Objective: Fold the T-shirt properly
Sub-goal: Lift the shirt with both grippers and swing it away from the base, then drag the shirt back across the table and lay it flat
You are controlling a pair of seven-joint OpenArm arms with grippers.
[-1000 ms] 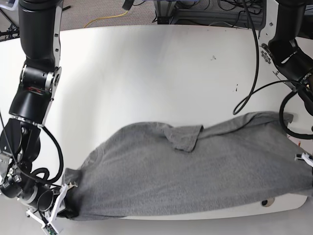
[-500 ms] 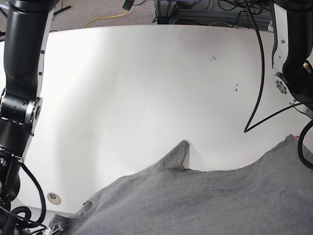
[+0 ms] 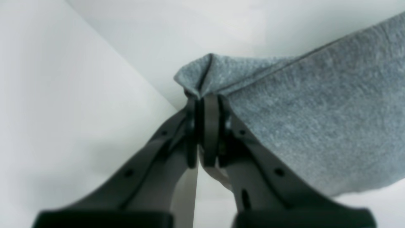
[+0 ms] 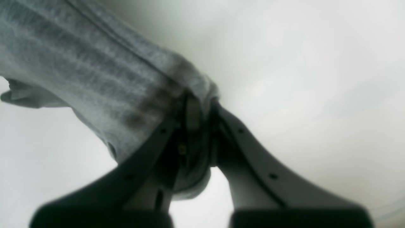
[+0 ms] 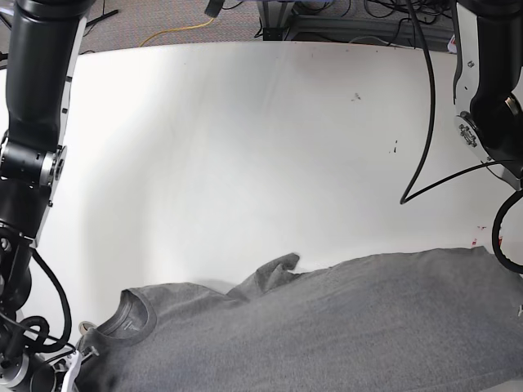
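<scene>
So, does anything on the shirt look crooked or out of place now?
Yes. One sleeve of the T-shirt is bunched and folded over near the collar instead of flat. Both hands pinch the cloth.

1. A white table with a straight far edge is below everything.
2. The grey T-shirt is held up by both hands above its near side, collar toward the base view's left.
3. Small dark specks mark the far right surface.

T-shirt: 1 | table: 1 | arms: 2 | hands: 2
</scene>
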